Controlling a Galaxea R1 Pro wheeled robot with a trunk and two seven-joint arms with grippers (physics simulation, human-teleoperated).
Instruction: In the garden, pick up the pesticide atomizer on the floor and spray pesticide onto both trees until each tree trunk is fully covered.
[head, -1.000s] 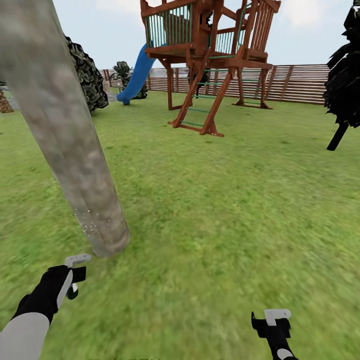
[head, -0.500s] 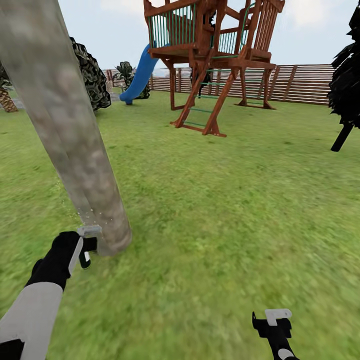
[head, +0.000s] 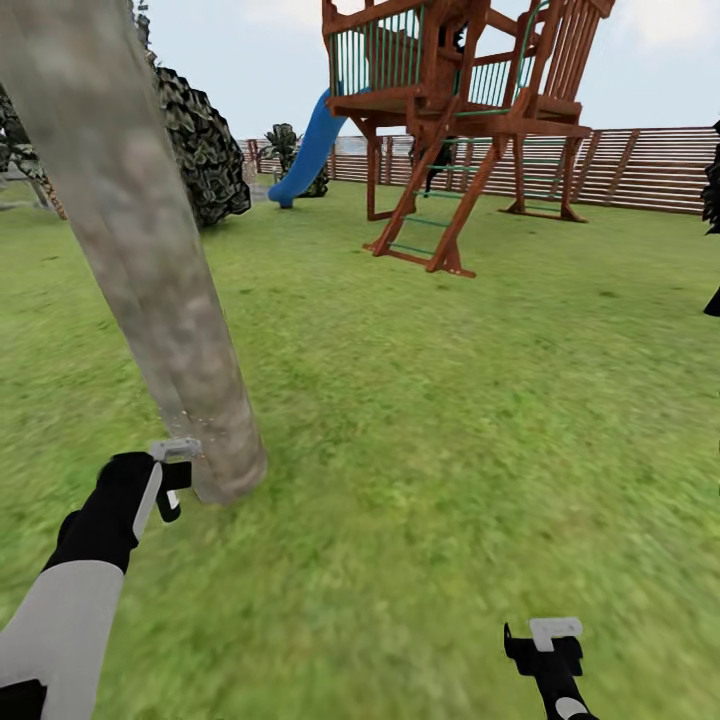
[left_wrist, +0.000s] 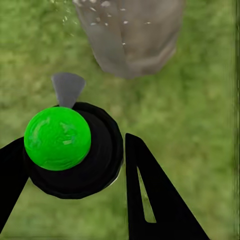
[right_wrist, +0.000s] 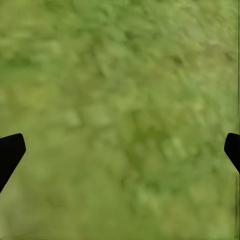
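A thick pale grey-tan tree trunk (head: 150, 260) leans across the left of the head view, its base standing in the grass floor (head: 420, 430). My left gripper (head: 172, 478) hangs just beside that base, shut on the pesticide atomizer (head: 176, 449). In the left wrist view the atomizer (left_wrist: 57, 138) shows a green ball top, a black body and a grey nozzle (left_wrist: 67, 88) aimed at the tree trunk (left_wrist: 132, 35). White pesticide specks (left_wrist: 102, 5) dot the bark low down. My right gripper (head: 545, 640) is low over the grass, open, with its fingertips (right_wrist: 10, 150) wide apart.
A red-brown wooden play tower (head: 455, 110) with a blue slide (head: 305, 150) stands ahead, backed by a slatted fence (head: 650, 165). A dark shrub (head: 205, 150) sits behind the trunk and a black conifer (head: 712, 200) at the right edge. Open lawn lies between.
My left gripper with the atomizer has risen and moved forward to the trunk's base. The camera has turned slightly left, shifting the play tower rightward. The right gripper has not moved.
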